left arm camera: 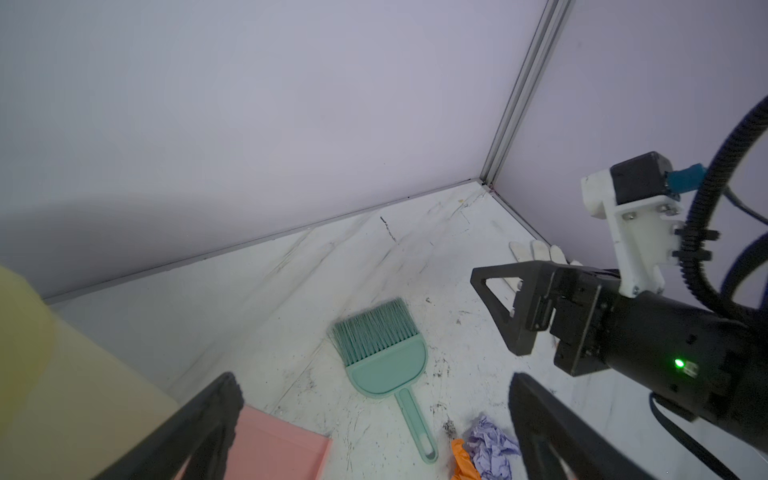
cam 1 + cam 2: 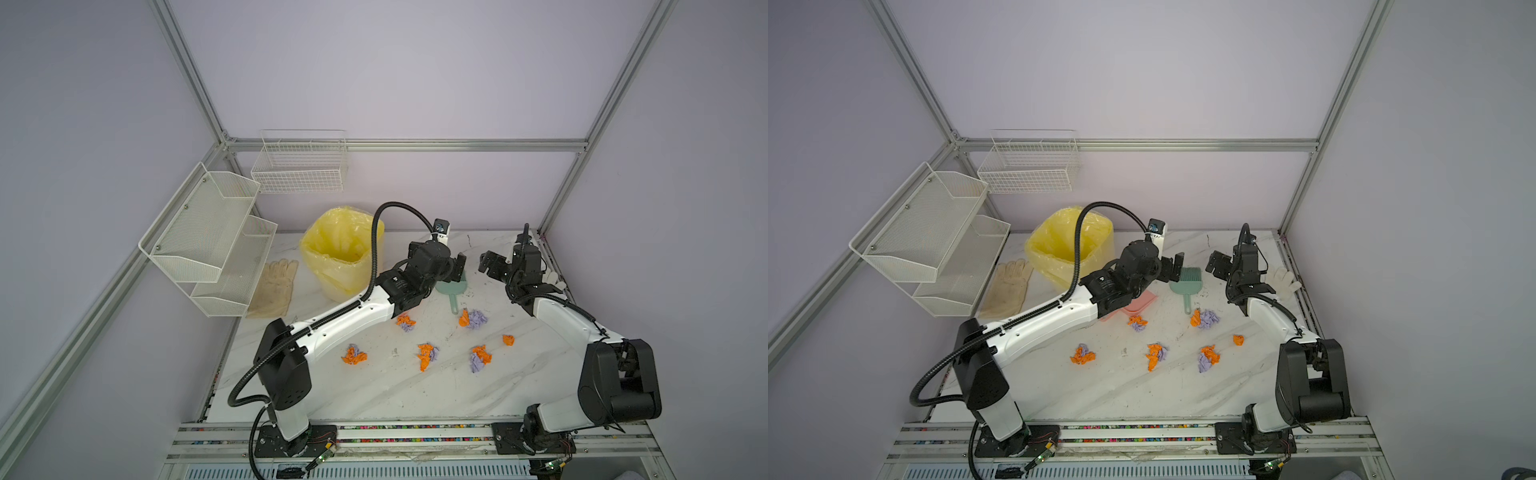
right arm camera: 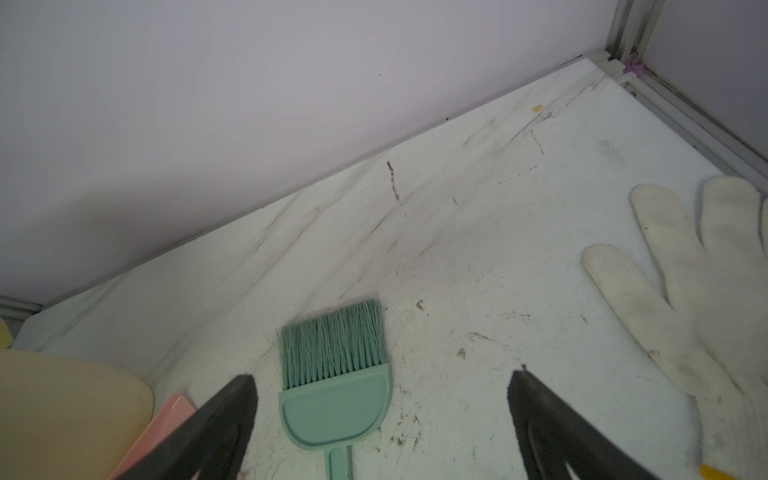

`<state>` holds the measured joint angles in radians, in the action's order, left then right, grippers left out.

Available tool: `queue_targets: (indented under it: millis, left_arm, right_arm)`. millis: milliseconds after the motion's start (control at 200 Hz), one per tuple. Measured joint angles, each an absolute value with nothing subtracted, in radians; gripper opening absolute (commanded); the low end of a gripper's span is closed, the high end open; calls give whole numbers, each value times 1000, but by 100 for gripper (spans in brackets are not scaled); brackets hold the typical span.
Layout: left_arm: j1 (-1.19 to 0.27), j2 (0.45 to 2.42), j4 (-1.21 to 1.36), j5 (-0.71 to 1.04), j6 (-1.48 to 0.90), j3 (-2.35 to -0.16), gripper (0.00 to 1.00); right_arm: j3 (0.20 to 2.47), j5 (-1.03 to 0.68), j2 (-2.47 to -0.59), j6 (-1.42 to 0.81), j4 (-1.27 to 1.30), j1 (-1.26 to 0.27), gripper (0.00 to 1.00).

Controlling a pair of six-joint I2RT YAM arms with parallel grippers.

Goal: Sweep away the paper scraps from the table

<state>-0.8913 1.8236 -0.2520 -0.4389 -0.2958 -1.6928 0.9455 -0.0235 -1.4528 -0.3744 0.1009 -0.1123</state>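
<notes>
Several paper scraps, orange and pale purple wads, lie across the middle of the table [image 2: 374, 395]: one pair [image 2: 473, 319] by the handle of a green hand brush [image 2: 453, 293], others at the scrap [image 2: 405, 322], the scrap [image 2: 354, 355] and the scrap [image 2: 427, 356]. My left gripper [image 2: 456, 268] hovers open above the brush [image 1: 380, 353], nothing between its fingers. My right gripper [image 2: 487, 264] stands open just right of it, empty, over bare table. A pink dustpan [image 2: 1140, 305] lies mostly hidden under my left arm.
A bin with a yellow liner [image 2: 340, 253] stands at the back left. One white glove [image 2: 274, 291] lies beside the wire-mesh shelves [image 2: 208, 237], and another glove [image 3: 685, 291] lies at the table's right edge by the frame post.
</notes>
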Motion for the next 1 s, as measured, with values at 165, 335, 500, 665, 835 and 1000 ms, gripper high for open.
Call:
queue_targets:
  millis: [165, 335, 500, 665, 835, 1000]
  left_arm:
    - [-836, 1998, -275, -342, -340, -1802, 100]
    - [-739, 2159, -329, -236, -427, -1909, 100]
    - [-673, 2312, -385, -183, -486, -2058, 100]
    - [-667, 2359, -393, -158, -517, -2081, 100]
    - [-674, 2373, -393, -139, -542, -2081, 100]
    - [-675, 2380, -381, -125, -561, -2081, 100]
  right_arm:
    - [925, -23, -1402, -402, 123, -112, 97]
    - [885, 7, -1319, -441, 156, -112, 97]
    - [831, 11, -1264, -471, 221, -112, 97]
    - [831, 9, -1285, -482, 229, -112, 97]
    - [831, 7, -1305, -482, 228, -112, 97]
    - [831, 7, -1305, -481, 228, -112, 97]
